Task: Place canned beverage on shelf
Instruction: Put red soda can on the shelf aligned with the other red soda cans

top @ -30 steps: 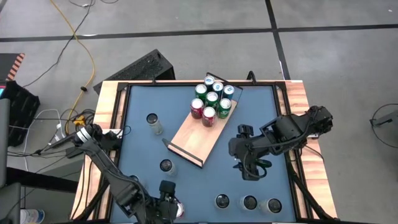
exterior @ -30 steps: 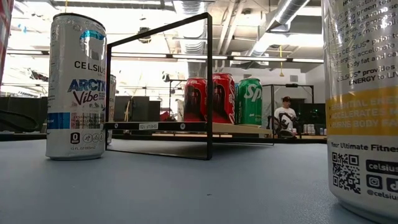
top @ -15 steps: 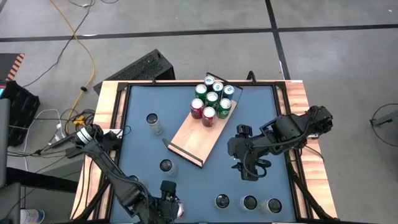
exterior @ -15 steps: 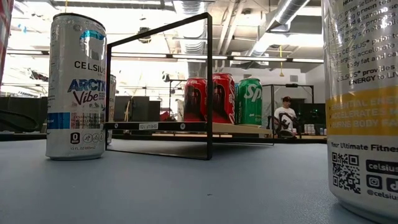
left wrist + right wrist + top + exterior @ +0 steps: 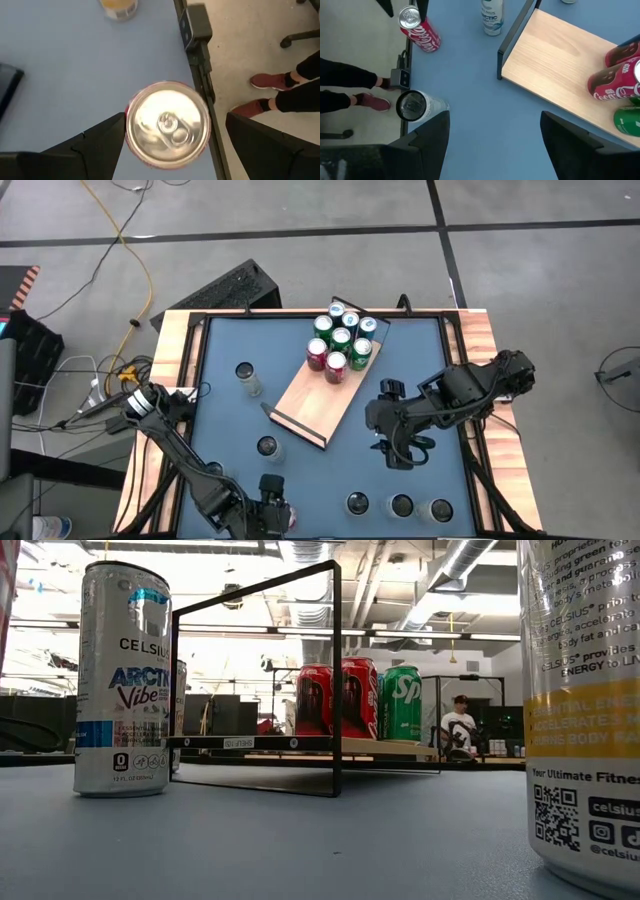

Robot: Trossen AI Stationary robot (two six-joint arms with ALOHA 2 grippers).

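A red cola can (image 5: 167, 122) stands upright by the table's near edge, left of its middle, also seen in the high view (image 5: 290, 521). My left gripper (image 5: 175, 115) is open and hangs over it, pointing steeply down, with one finger on either side of the can's top. The shelf (image 5: 318, 398), a light-wood board with a black wire rail, lies slantwise at the table's middle. Several red and green cans (image 5: 341, 345) stand on its far end. My right gripper (image 5: 400, 452) is open above the table, right of the shelf, with nothing in it.
Loose cans stand on the blue tabletop: three left of the shelf (image 5: 245, 372) (image 5: 267, 447) and three along the near edge at the right (image 5: 401, 505). A white can (image 5: 122, 680) and another (image 5: 585, 710) stand close to the low camera. A person's shoes (image 5: 260, 82) show beyond the near edge.
My left gripper has sunk toward the red can at the near edge, staying open. The can has not moved.
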